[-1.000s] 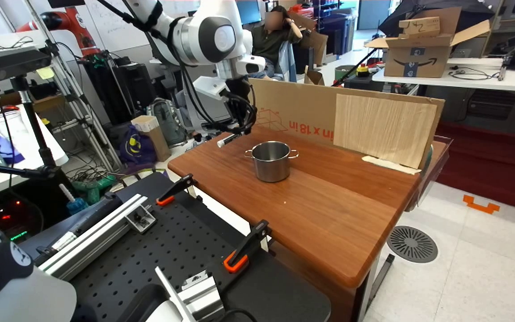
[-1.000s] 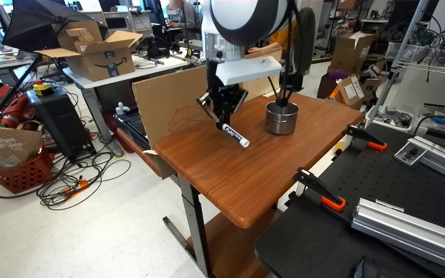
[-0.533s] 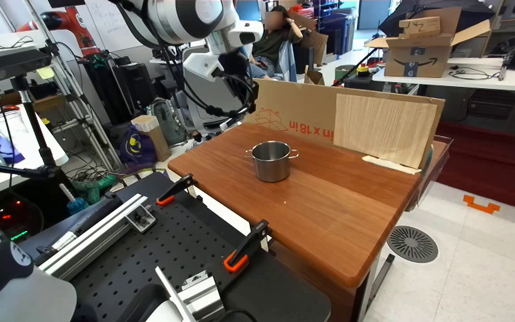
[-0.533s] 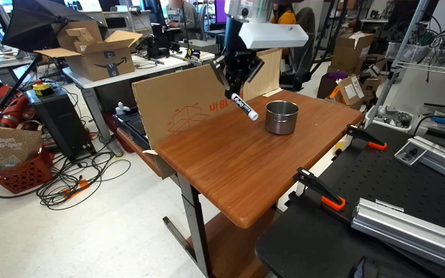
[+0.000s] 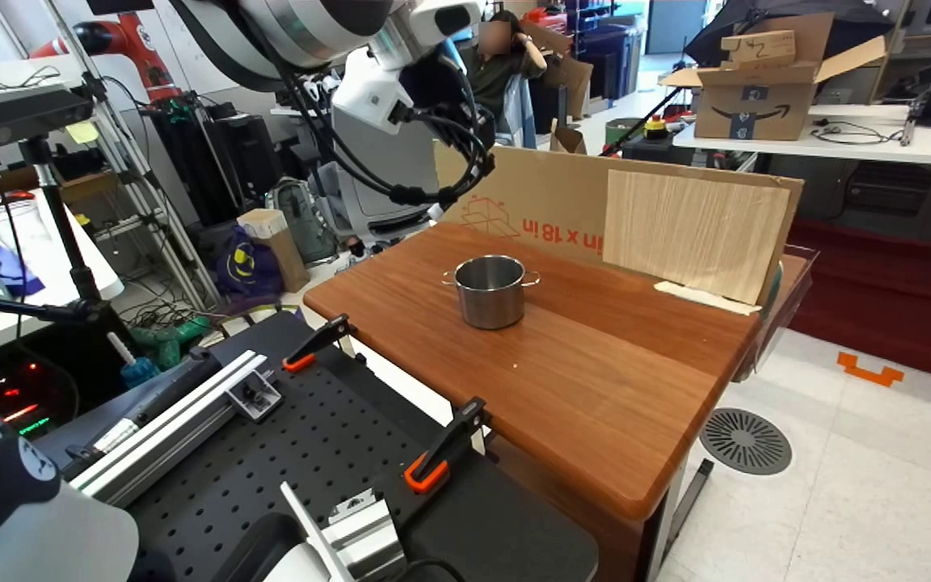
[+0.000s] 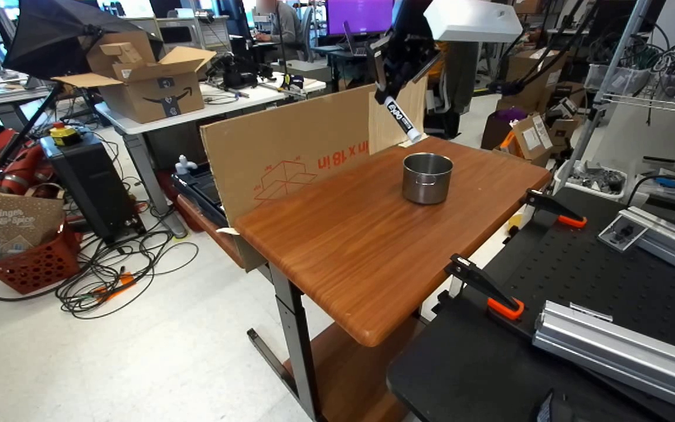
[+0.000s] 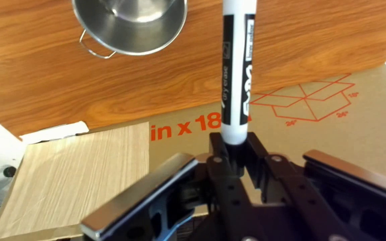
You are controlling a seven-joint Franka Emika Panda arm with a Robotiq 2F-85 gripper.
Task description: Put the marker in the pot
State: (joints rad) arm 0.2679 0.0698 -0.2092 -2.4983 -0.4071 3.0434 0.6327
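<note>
Your pincer [image 7: 236, 147] sits higher than before, pinching one marker [image 7: 238, 67] lettered "EXPO", "dry erase"; one pot [image 6: 425, 194] stands apart.

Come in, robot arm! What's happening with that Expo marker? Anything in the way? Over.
Gripper shut on Expo dry-erase marker. Marker aloft, tilted, not yet in steel pot. Pot uncovered; no obstacle seen between them.

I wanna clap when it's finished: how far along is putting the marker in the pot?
Done: the marker is up off the table. In hand: the gripper holds it tilted by one end. Left: it's outside the pot, so line up, then let go.
</note>
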